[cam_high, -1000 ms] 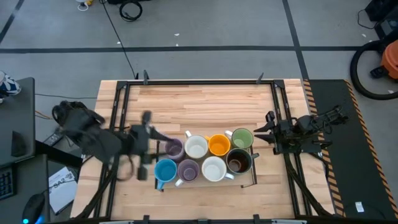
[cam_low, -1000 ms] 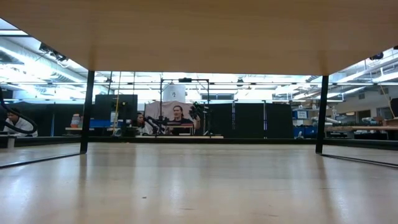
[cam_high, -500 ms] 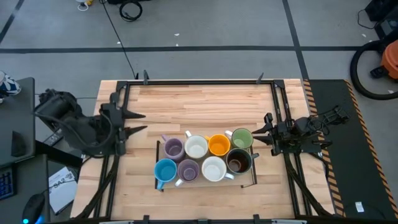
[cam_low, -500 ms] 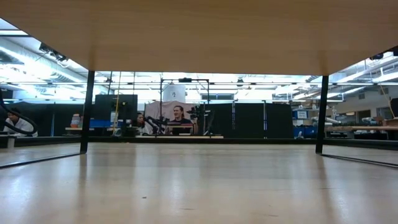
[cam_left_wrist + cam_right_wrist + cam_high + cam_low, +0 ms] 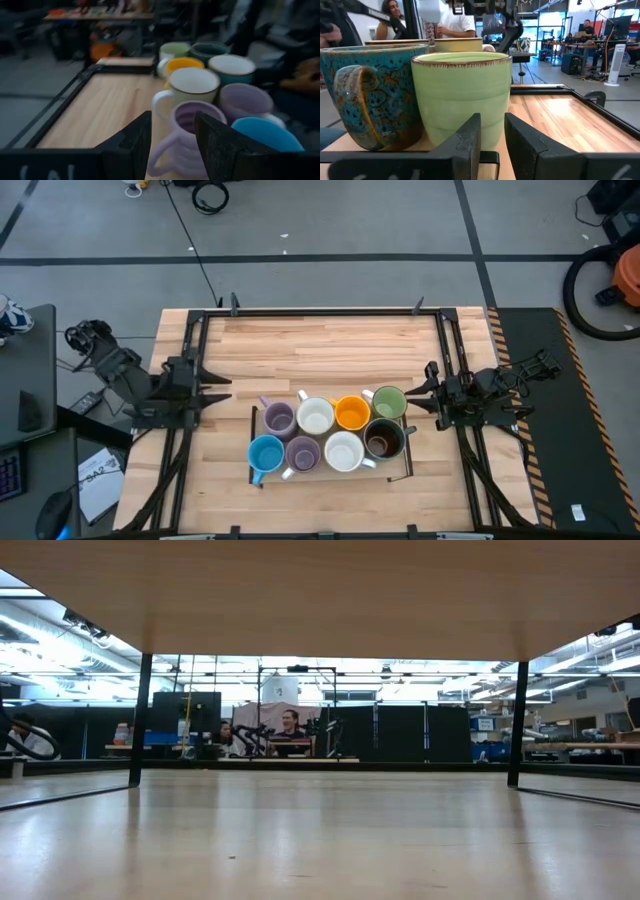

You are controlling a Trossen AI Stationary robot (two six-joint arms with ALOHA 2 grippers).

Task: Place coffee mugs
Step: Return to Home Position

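- Nearest the front edge of the pale wooden plank surface (image 5: 320,345), a small wooden shelf on thin black legs (image 5: 320,600) carries all eight mugs in two rows of four.
- The front row runs from the left arm's side to the right arm's. It holds a light blue round ceramic mug (image 5: 265,453), a lavender-purple ceramic mug (image 5: 302,453), a white ceramic mug (image 5: 343,450) and a dark mug, brown inside and speckled teal outside (image 5: 382,440).
- The back row, in the same order, holds a second lavender-purple mug (image 5: 279,418), a second white mug (image 5: 316,416), an orange ceramic mug (image 5: 352,413) and a pale green ceramic mug (image 5: 388,402). Neighbouring mugs stand packed together.
- The left end effector (image 5: 222,391) sits level with the back row at the left side of the surface. It points at the mugs, near the shelf but apart from it. Its fingers are parted with a moderate gap and hold nothing.
- The right end effector (image 5: 418,396) sits just beside the pale green mug. Its fingers show a narrow gap and are empty.
- Beyond the surface, people sit at desks in the room (image 5: 290,725).
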